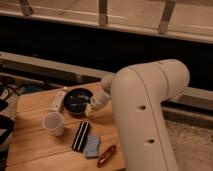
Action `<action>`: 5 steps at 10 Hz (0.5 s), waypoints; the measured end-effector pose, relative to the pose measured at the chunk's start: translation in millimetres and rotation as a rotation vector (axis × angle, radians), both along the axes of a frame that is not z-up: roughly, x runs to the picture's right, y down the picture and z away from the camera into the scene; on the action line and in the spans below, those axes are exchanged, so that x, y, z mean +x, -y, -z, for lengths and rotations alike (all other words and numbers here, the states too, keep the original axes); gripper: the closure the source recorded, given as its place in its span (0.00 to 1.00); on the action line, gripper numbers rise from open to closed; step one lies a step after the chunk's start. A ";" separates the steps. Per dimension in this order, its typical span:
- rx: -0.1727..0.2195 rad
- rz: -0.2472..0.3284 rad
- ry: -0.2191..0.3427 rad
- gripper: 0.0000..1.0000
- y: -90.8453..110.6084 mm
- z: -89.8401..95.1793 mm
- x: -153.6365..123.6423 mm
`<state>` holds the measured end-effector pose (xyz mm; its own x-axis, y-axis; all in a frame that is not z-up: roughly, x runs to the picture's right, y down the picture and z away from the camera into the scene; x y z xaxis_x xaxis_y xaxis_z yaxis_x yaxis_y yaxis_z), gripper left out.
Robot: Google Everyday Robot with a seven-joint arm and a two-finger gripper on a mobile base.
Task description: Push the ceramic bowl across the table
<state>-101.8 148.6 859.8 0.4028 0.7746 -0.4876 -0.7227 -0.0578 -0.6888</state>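
The ceramic bowl (77, 100), round, black and shallow, sits at the far middle of the tan wooden table (35, 147). My gripper (93, 106) is at the bowl's right rim, low over the table, at the end of my large white arm (145, 115). The arm reaches in from the right and covers the table's right edge. I cannot tell whether the gripper touches the bowl.
A white paper cup (53, 123) stands left of centre. A pale bottle (58, 99) lies left of the bowl. A black flat object (81, 135), a blue sponge (92, 145) and a reddish object (107, 155) lie near the front. The floor (192, 145) is at right.
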 end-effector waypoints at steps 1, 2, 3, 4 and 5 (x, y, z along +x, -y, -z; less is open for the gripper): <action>0.027 0.002 -0.015 0.84 1.4 -2.4 -5.2; 0.060 0.012 -0.047 0.84 3.4 -6.8 -9.8; 0.082 0.020 -0.075 0.84 5.9 -10.7 -12.4; 0.101 0.025 -0.105 0.84 8.6 -14.3 -14.2; 0.128 0.033 -0.150 0.84 12.4 -18.8 -19.0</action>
<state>-120.8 136.1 878.7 0.3593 0.8218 -0.4423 -0.8179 0.0490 -0.5733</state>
